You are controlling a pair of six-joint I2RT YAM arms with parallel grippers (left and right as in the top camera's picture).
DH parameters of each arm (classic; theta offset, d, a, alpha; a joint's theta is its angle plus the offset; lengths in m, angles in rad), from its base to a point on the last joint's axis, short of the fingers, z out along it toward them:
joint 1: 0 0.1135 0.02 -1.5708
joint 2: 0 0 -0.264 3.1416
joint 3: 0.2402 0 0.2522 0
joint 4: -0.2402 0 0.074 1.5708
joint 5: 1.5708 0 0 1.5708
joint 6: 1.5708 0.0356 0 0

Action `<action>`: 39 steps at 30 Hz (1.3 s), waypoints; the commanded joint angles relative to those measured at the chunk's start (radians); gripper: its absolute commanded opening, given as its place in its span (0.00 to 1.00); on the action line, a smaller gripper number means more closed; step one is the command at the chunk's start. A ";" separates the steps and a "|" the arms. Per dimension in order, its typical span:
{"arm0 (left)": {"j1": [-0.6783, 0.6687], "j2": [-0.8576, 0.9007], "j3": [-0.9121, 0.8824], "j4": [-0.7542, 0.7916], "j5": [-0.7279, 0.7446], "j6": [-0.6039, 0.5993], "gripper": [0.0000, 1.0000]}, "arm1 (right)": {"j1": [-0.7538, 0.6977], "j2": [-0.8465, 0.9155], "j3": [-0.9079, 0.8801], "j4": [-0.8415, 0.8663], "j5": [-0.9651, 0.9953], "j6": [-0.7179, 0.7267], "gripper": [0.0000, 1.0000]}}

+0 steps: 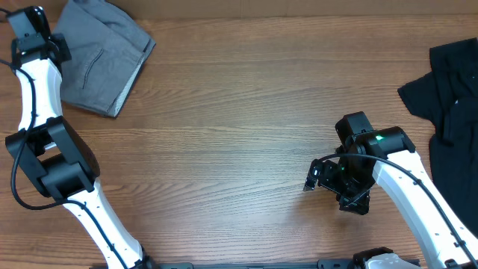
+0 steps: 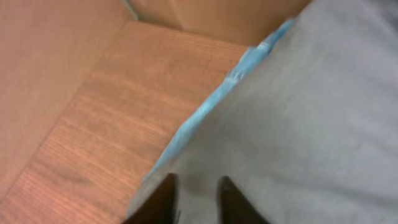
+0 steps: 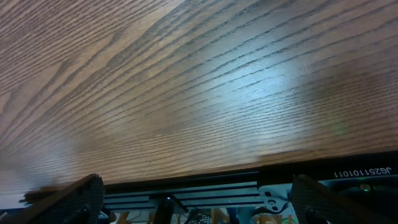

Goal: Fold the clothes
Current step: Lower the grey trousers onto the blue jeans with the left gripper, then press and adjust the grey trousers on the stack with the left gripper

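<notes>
Folded grey cotton shorts (image 1: 119, 45) (slit pocket (image 1: 95, 66)); grained wooden table (image 1: 239, 112)

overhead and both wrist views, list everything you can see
grey shorts: one, light grey, folded, far left corner of the table
light-blue strip: one, light blue, along the grey shorts' edge in the left wrist view; what it belongs to cannot be told
black garment: one, black, right edge of the table, partly out of frame
table: one, brown wood grain
white item: one, white, bottom edge by the right arm's base, too cropped to identify
left claw: one, dark fingers, narrow gap, over the grey shorts
right claw: one, black, open wide, over bare wood at the front right
</notes>
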 commanded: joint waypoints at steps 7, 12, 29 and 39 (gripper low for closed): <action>0.060 0.137 0.017 0.055 -0.016 -0.025 0.04 | 0.000 -0.008 0.018 -0.014 -0.004 0.009 1.00; 0.122 0.137 0.022 0.043 -0.002 -0.026 0.04 | 0.000 -0.008 0.018 -0.006 -0.004 0.009 1.00; 0.172 0.208 0.022 0.043 0.139 -0.029 0.04 | 0.000 -0.008 0.018 0.003 -0.005 0.013 1.00; 0.166 0.252 0.022 -0.042 0.216 -0.029 0.04 | 0.000 -0.008 0.018 0.008 -0.005 0.013 1.00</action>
